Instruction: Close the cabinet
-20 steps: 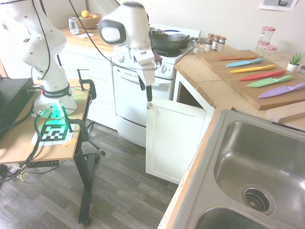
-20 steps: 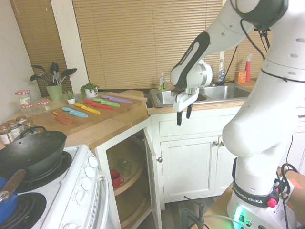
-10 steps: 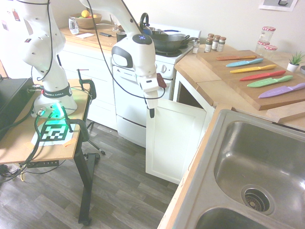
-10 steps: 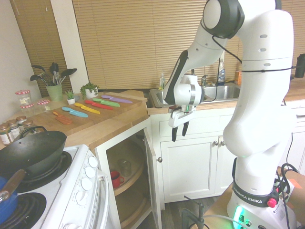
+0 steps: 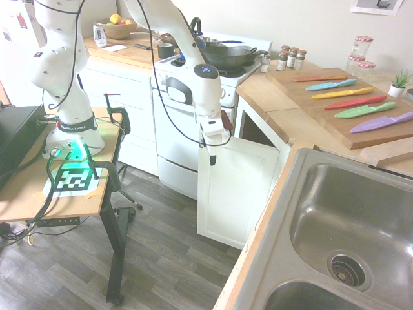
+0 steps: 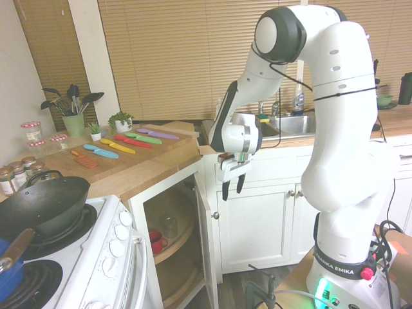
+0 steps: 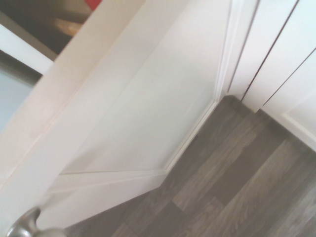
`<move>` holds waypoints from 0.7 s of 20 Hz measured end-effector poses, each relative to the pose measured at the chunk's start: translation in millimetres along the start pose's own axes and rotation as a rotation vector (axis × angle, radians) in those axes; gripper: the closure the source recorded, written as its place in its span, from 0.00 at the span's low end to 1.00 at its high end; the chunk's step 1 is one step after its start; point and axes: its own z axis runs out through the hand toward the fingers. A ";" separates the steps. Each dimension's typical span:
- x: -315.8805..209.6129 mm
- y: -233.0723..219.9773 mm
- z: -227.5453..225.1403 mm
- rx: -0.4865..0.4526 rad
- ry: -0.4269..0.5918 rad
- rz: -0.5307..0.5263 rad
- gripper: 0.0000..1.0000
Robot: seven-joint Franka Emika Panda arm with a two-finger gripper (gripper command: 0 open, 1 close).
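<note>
White corner base cabinet (image 6: 139, 222) with wooden countertop (image 5: 284, 119): hinged side beside the sink unit, stove at its other flank. Its tall white recessed-panel door (image 5: 235, 194) stands open.

My two-finger gripper (image 6: 232, 188) is released, dark fingers spread, nothing between them. In the second exterior view, the small round silver knob (image 6: 215, 215) lies at about 7 o'clock from the fingertips, near; I can't confirm contact. The door hangs on that same side, long axis upright, and the gripper appears to be on its outer face. I judge the closing push should run towards 9 o'clock there, near the free edge for leverage. Too high, and the fingers may skim over the top.

Surfaces: smooth painted panel, squared frame; knob glossy, rounded metal; floor (image 7: 237, 173) grey-brown, plank-grained. Inside, a curved wooden shelf (image 6: 175, 248) holds a glossy red mug (image 6: 156, 243).
</note>
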 end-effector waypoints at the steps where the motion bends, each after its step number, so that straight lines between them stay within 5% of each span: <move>1: 0.0 -1.3 3.9 0.001 -0.001 0.002 1.00; 14: -0.3 -14.8 13.8 -0.017 0.023 0.004 1.00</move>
